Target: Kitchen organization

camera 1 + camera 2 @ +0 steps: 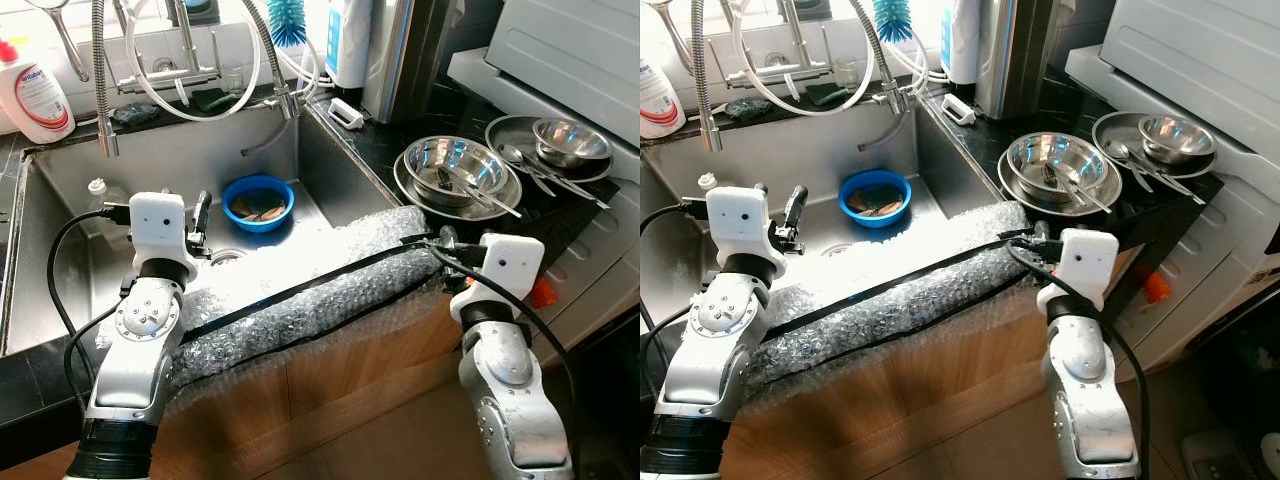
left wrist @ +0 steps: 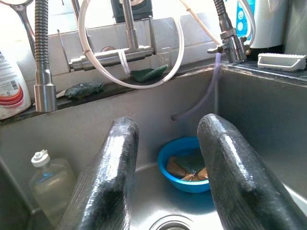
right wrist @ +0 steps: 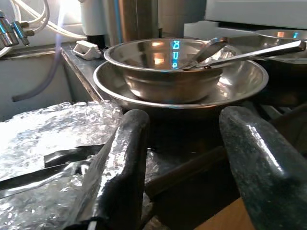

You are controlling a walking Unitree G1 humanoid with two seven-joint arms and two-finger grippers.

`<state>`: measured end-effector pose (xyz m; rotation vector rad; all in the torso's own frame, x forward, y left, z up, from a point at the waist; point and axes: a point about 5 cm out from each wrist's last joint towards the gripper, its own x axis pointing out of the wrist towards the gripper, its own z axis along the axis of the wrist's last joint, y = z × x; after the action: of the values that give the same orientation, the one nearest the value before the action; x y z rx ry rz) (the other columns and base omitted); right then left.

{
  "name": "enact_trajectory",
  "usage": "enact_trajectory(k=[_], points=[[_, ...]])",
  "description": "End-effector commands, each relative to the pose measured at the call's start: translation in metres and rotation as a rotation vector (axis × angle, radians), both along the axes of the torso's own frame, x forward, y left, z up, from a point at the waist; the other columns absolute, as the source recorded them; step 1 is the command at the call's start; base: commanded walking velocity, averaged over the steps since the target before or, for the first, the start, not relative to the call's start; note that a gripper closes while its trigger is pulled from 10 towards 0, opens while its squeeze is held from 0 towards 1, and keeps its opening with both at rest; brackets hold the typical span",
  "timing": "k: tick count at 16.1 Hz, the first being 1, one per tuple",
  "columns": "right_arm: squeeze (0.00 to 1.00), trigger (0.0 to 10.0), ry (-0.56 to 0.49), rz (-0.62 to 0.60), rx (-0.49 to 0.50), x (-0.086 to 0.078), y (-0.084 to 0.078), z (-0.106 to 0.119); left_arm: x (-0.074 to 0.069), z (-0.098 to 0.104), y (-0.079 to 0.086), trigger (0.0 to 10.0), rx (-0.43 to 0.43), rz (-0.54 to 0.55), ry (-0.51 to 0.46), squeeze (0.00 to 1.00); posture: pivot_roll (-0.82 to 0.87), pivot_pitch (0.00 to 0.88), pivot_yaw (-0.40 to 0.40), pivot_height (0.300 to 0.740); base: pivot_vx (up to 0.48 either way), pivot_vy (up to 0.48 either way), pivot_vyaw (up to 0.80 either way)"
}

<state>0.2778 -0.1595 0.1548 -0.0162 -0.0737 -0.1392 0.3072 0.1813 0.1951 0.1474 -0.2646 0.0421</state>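
Left wrist view: blue bowl beyond spread fingers.

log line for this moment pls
left gripper open over sink, facing blue bowl | right gripper open before steel bowl

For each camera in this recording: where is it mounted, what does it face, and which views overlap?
Head, both eyes: look down on the sink, the blue bowl and the steel bowls; both arms show.
Left wrist: looks along the open left hand into the sink at the blue bowl.
Right wrist: looks along the open right hand at the steel bowls.
Shared: the blue bowl in head and left wrist views; the steel bowls in head and right wrist views.
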Motion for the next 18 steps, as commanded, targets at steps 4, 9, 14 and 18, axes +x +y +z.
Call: enact_trajectory(k=[4, 9, 14, 18], points=[[0.00, 10.0, 0.001, -0.018, -0.011, -0.001, -0.006, 0.001, -0.002, 0.001, -0.002, 10.0, 0.025, -0.006, -0.014, 0.00, -0.02, 0.089, -0.010, 0.740, 0.000, 0.000, 0.00], [0.00, 10.0, -0.051, 0.024, -0.019, 0.008, -0.004, 0.010, -0.001, 0.003, -0.001, 10.0, 0.024, -0.001, -0.021, 0.00, -0.02, 0.085, -0.009, 0.740, 0.000, 0.000, 0.00], [0.00, 10.0, -0.085, 0.095, -0.031, 0.008, 0.012, 0.014, -0.001, 0.003, -0.001, 10.0, 0.019, 0.002, -0.025, 0.00, -0.01, 0.085, -0.009, 0.740, 0.000, 0.000, 0.00], [0.00, 10.0, -0.106, 0.107, -0.037, 0.010, 0.013, 0.018, -0.001, 0.003, -0.001, 10.0, 0.019, 0.004, -0.026, 0.00, -0.01, 0.085, -0.008, 0.740, 0.000, 0.000, 0.00]])
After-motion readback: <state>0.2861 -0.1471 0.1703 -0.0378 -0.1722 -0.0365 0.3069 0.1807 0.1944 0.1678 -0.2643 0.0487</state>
